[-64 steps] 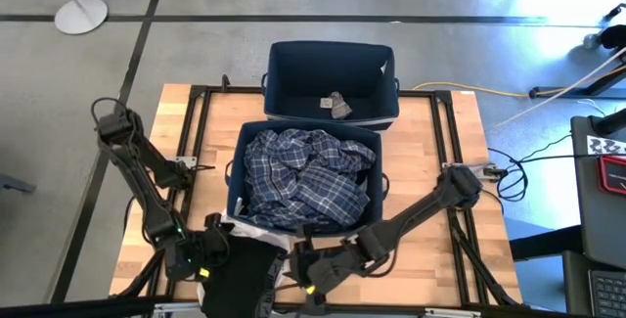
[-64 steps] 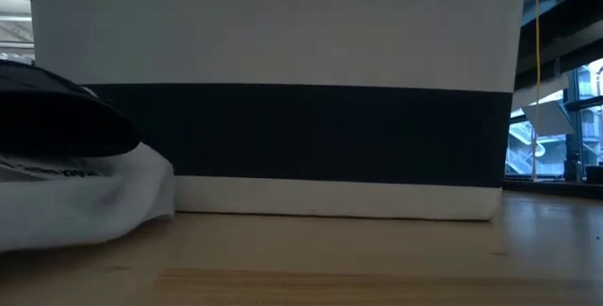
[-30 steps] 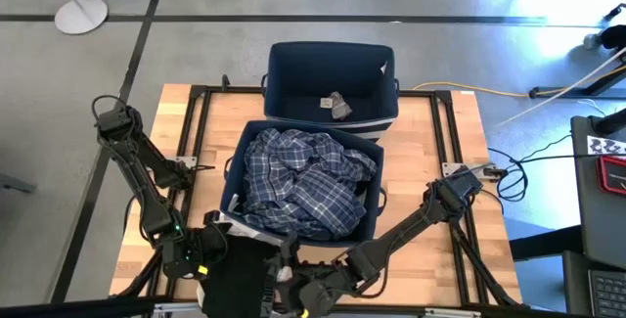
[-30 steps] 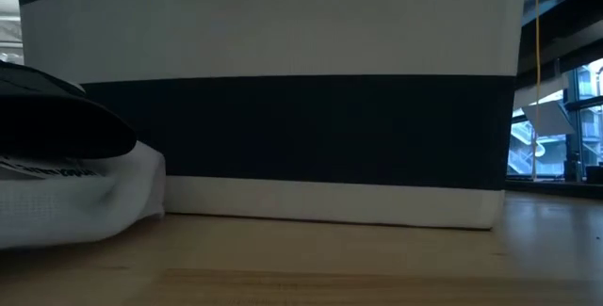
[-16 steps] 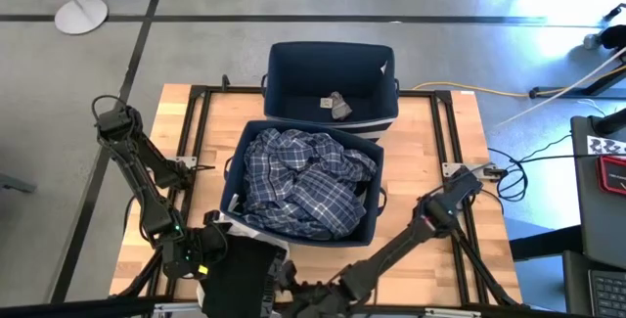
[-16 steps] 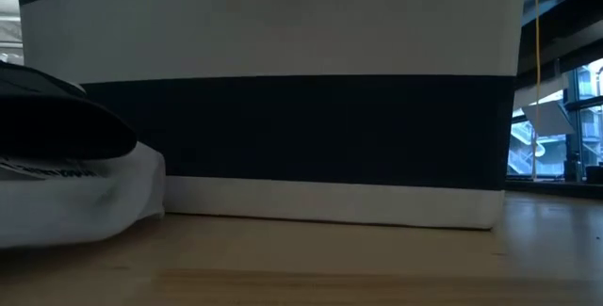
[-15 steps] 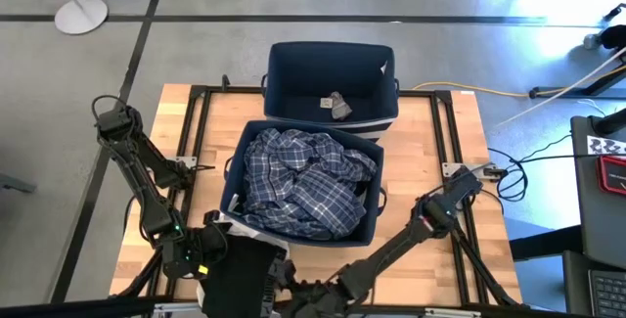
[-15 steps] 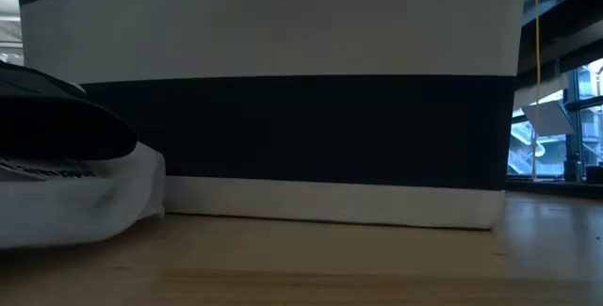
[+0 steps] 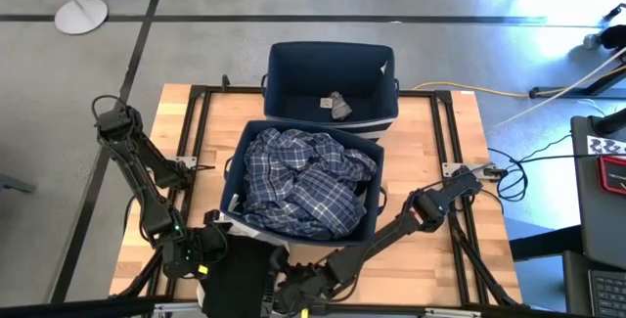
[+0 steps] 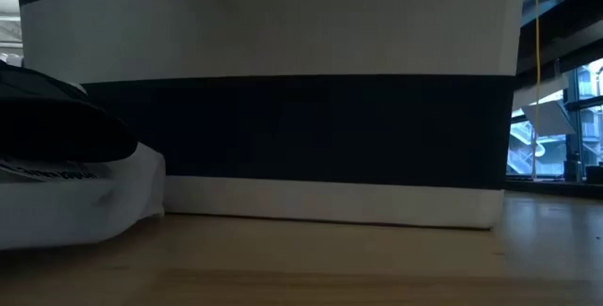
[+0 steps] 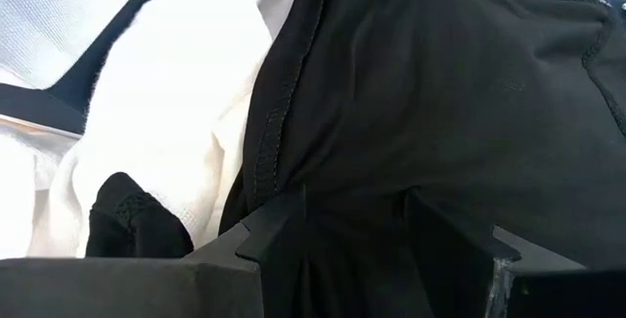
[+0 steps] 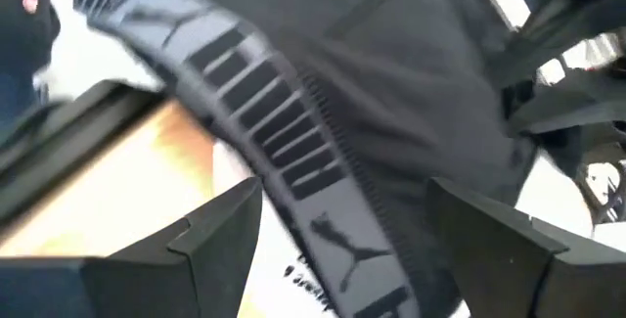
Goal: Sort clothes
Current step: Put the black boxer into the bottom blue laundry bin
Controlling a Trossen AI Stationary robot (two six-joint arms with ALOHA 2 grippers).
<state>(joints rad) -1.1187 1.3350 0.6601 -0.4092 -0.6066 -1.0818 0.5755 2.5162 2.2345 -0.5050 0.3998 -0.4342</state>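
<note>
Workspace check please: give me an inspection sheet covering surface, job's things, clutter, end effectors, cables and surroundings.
Surface: wooden table, black frame rails.
Job's things: plaid shirt fills near bin; small grey garment in far bin; black garment and white garment at the near edge.
Clutter: nothing seen.
End effectors: left end effector part open at the black garment; right end effector open over its striped waistband.
Cables: yellow cable, black cable at right.
Surroundings: grey floor, lamp base.
</note>
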